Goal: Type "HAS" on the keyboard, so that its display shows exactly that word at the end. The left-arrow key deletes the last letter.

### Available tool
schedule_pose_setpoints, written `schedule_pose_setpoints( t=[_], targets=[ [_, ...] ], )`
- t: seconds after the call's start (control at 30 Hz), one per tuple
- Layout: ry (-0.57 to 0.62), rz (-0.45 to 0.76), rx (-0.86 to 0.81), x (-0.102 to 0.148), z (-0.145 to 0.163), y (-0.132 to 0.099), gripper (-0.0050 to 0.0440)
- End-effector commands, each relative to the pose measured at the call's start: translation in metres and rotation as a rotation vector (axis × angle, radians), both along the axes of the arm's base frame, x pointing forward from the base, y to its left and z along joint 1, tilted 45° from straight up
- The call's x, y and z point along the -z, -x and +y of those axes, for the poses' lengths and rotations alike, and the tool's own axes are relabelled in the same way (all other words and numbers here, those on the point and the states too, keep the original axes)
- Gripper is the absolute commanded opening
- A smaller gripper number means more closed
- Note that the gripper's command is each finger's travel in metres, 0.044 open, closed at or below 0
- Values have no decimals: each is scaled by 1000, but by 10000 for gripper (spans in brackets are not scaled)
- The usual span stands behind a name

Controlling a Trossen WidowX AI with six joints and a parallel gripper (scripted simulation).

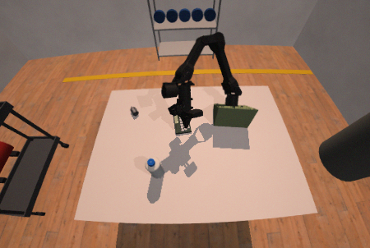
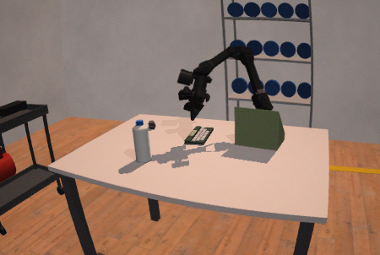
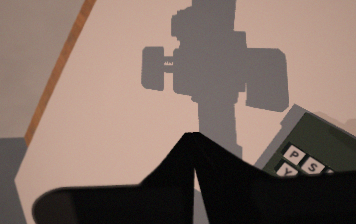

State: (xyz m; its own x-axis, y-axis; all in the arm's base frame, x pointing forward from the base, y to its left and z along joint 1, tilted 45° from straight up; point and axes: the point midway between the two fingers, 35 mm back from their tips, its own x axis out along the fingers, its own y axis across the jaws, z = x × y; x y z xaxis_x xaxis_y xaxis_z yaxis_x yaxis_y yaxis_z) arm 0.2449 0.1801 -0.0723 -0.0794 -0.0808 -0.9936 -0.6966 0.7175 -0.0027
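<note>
A small dark green keyboard [image 1: 182, 124] with light keys lies near the middle of the white table; it also shows in the exterior view [image 2: 199, 135]. In the wrist view only its corner [image 3: 310, 150] shows at the right, with keys P, S and Y readable. Its display is not readable in any view. My gripper [image 1: 187, 119] is shut and empty, pointing down. It hangs above the keyboard, clear of the keys in the exterior view [image 2: 195, 115]. In the wrist view the closed fingertips [image 3: 193, 136] sit left of the keyboard's corner.
A green wedge-shaped box [image 1: 233, 115] stands right of the keyboard by the arm's base. A white bottle with a blue cap [image 1: 152, 166] stands toward the table's front left. A small dark object [image 1: 134, 111] lies at the left. A cart [image 1: 16, 164] stands off the table's left.
</note>
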Motion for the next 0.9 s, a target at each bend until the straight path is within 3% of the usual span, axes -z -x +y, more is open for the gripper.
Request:
schedule_pose_setpoints(
  t=[0.0, 0.3, 0.87],
  targets=[
    [224, -41, 146, 12, -25, -7, -50],
    [645, -287, 421, 17, -80, -18, -50],
    [682, -329, 439, 7, -91, -22, -50]
  ],
)
